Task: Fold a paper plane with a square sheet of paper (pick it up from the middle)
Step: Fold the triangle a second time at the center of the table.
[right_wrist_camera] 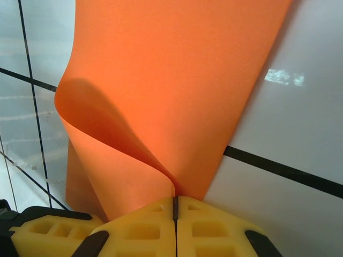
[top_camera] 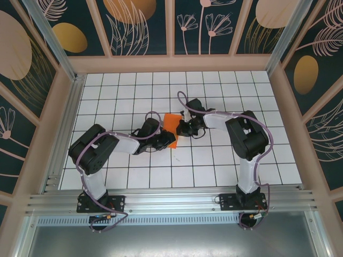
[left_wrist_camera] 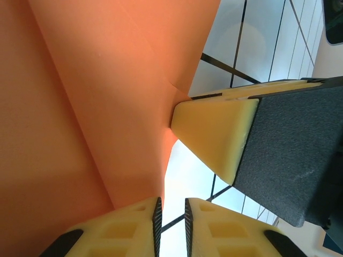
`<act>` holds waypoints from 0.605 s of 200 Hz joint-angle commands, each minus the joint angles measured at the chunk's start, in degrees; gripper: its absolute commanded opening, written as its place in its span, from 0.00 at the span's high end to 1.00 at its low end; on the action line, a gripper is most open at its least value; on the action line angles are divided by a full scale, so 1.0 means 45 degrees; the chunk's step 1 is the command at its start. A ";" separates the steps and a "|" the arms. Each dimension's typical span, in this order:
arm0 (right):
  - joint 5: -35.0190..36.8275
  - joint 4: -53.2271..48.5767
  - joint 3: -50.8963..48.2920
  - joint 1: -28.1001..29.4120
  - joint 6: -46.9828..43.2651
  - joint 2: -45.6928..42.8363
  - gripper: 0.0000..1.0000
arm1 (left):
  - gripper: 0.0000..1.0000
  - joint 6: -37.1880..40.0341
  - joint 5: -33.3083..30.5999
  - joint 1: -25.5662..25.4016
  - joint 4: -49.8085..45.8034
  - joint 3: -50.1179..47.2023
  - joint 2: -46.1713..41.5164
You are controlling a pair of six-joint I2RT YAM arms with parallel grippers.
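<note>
The square sheet of paper [top_camera: 171,124] is bright orange and sits mid-table between the two grippers, partly lifted and curled. In the right wrist view the paper [right_wrist_camera: 171,80] has one edge rolled over on itself, and my right gripper [right_wrist_camera: 174,201] is shut on that rolled edge. From above, the right gripper [top_camera: 182,128] meets the sheet's right side. My left gripper [top_camera: 170,141] is at the sheet's near corner. Its wrist view shows the left gripper [left_wrist_camera: 171,214] open by a narrow gap, with bare table between the pads and the paper [left_wrist_camera: 107,96] beside its left finger. The right gripper's finger [left_wrist_camera: 214,134] pinches the sheet there.
The table [top_camera: 134,96] is a white surface with a black grid, boxed in by tall patterned walls [top_camera: 139,27] at the back and sides. An aluminium rail [top_camera: 171,201] runs along the near edge, with both arm bases bolted to it.
</note>
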 commanded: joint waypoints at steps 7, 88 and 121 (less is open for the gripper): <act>0.0349 -0.0440 0.0223 0.0112 -0.0312 0.0219 0.92 | 0.78 0.0280 0.0196 -0.0139 -0.0250 0.0316 0.0265; 0.0445 -0.0393 0.0183 0.0112 -0.0215 0.0121 0.94 | 0.78 0.0313 0.0016 -0.0165 -0.0572 0.0311 0.0324; 0.0438 -0.0401 0.0199 0.0112 -0.0159 0.0092 0.91 | 0.78 0.0360 -0.0080 -0.0158 -0.0769 0.0345 0.0307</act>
